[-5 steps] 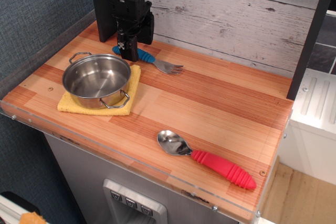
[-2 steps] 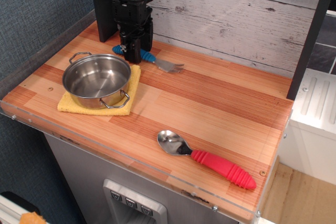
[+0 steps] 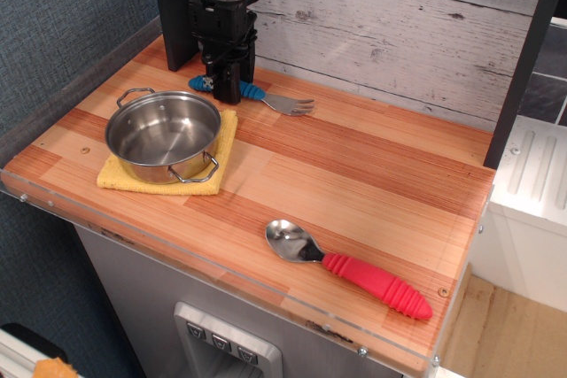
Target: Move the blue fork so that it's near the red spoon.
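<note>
The blue fork (image 3: 253, 93) lies at the back left of the wooden tabletop, its silver tines pointing right. My gripper (image 3: 226, 91) stands straight down over the middle of its blue handle. The fingers are drawn in on the handle, and both ends of the handle stick out to either side. The fork still rests on the table. The red spoon (image 3: 376, 283) lies near the front right edge, bowl to the left, far from the fork.
A steel pot (image 3: 163, 135) sits on a yellow cloth (image 3: 115, 180) just in front of the fork and gripper. A grey plank wall (image 3: 399, 33) stands close behind. The tabletop (image 3: 354, 174) ends at the front and right.
My gripper came down and narrowed its fingers onto the blue handle. The fork shifted slightly, its tines swinging a little to the right.
</note>
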Controlling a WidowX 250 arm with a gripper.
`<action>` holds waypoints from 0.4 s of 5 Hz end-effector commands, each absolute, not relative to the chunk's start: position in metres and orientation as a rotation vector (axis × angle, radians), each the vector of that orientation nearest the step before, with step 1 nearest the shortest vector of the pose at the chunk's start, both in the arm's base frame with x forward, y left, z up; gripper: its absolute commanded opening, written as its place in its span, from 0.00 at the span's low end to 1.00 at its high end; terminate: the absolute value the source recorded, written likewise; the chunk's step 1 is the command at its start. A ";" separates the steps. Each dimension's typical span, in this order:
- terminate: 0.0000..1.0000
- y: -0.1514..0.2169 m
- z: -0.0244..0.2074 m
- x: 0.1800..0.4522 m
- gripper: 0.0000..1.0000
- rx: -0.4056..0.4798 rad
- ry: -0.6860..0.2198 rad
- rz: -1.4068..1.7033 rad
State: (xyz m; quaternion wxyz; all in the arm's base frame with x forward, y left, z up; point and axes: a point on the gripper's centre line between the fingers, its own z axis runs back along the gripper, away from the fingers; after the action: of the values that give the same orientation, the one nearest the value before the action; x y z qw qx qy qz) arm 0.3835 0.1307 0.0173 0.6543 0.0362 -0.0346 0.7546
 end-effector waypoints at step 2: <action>0.00 0.117 0.107 0.381 0.00 -0.037 -0.213 1.618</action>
State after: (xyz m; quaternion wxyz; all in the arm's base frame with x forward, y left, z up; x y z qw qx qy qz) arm 0.3824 0.1085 0.0735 0.6907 0.0095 -0.0508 0.7212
